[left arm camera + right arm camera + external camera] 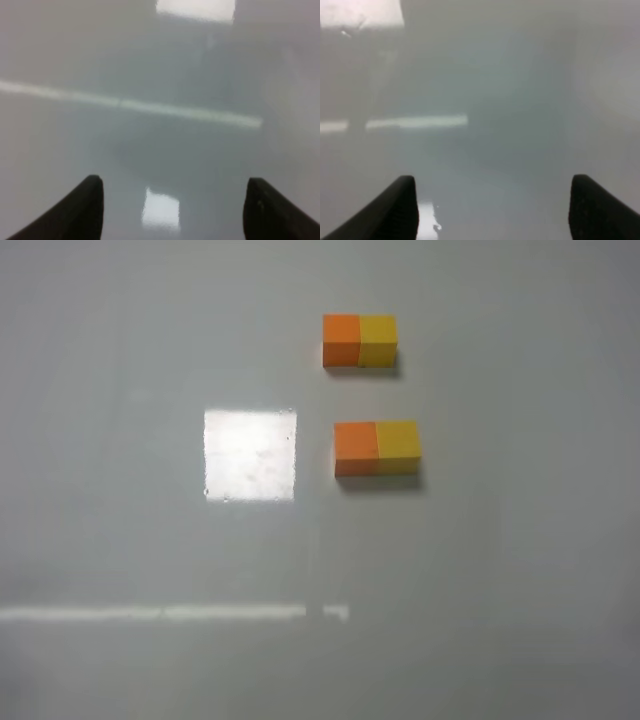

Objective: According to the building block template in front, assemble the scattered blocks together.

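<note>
Glossy grey bench fills my high view, bare but for glare patches, with two matte cube pairs right of centre: nearer, the slightly larger orange and yellow cubes already touching; toward the far edge, the smaller joined orange-yellow template bar. Each looks light, rigid, best pinched across flat opposite faces, nothing obstructing. My left gripper and right gripper both gape empty over bare surface.
</note>
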`<action>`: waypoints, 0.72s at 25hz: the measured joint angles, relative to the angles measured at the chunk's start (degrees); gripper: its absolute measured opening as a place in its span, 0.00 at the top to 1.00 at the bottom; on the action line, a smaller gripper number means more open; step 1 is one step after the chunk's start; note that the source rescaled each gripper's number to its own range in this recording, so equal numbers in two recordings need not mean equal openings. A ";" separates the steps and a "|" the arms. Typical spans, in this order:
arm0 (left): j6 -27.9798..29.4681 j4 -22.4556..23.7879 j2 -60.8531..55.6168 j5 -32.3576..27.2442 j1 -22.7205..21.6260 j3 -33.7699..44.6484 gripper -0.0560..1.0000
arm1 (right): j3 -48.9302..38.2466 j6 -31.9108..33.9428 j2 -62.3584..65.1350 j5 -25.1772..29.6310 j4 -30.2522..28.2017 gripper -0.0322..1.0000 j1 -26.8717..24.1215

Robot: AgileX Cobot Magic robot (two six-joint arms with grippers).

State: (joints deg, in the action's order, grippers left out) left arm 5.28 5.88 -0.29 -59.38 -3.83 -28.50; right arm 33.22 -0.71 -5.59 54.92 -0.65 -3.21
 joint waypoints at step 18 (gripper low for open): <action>-0.05 0.00 0.00 0.00 0.00 0.00 0.48 | -4.48 -0.94 5.96 4.89 1.50 0.37 3.68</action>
State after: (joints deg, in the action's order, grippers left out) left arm 5.23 5.88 -0.29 -59.38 -3.83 -28.50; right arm 28.74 -1.65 0.37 59.82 0.85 0.46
